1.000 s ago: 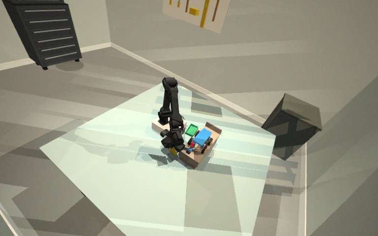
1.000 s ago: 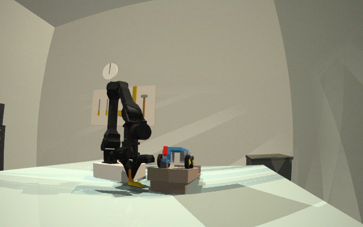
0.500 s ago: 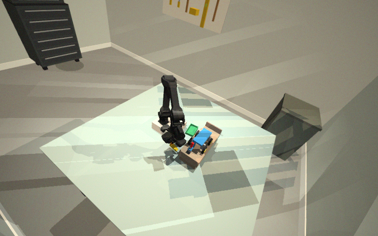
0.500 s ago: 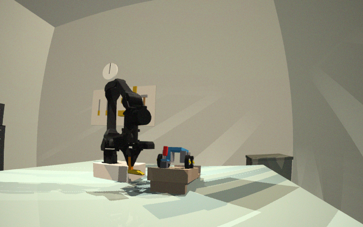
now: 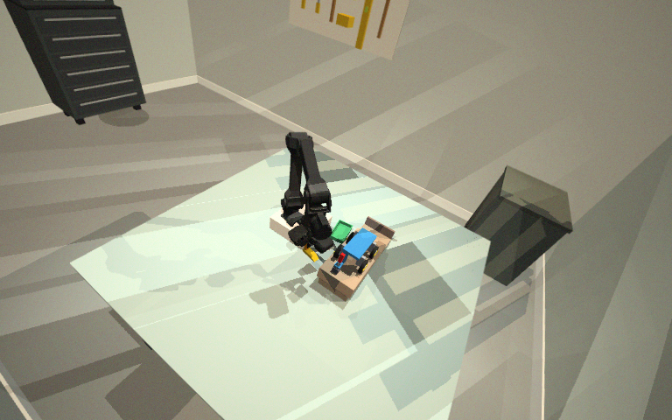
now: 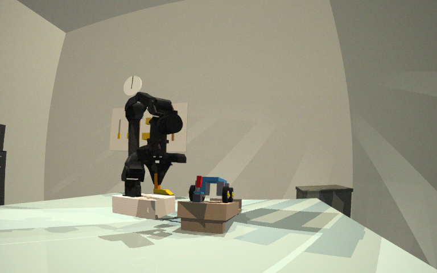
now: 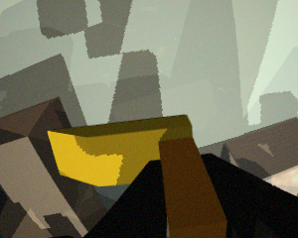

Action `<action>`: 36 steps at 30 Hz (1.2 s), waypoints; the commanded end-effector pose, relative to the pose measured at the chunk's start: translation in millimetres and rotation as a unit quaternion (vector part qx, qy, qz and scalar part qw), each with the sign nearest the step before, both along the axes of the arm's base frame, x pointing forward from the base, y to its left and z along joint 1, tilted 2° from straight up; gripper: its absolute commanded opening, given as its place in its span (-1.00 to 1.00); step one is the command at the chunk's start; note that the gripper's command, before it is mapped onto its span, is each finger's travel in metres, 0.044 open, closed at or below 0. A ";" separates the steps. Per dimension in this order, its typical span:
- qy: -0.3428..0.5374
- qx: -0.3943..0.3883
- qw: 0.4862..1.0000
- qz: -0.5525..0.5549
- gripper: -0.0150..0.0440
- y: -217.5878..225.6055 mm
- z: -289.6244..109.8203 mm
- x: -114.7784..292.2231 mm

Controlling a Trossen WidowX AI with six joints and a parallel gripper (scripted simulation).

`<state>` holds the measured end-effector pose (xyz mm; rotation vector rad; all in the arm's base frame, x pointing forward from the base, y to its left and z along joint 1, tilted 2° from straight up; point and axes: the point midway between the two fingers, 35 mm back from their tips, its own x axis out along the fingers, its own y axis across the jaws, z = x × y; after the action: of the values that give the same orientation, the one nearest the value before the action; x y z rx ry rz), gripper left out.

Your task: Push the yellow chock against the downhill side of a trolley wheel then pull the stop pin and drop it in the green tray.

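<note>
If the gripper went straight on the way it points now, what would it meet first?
The gripper points straight down, fingers shut on the orange handle of the yellow chock. The carried chock would probably reach the table beside the ramp first; depth is unclear.

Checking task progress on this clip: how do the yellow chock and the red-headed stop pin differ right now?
The yellow wedge chock hangs lifted by its orange handle in the shut end effector, off the ramp; the red-headed stop pin stands untouched at the blue trolley. Neither is yet where it must go.
</note>
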<state>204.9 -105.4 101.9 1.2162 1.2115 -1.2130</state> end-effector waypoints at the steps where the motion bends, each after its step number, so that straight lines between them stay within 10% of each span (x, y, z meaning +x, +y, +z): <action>1: -0.002 0.002 1.000 0.002 -0.49 0.9 14.2 0.3; 16: -0.002 0.002 1.000 0.013 -0.49 2.1 37.9 0.8; 36: -0.005 0.000 0.940 0.342 -0.49 2.2 37.9 0.8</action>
<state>205.7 -103.9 139.9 0.7706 1.4296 -0.7649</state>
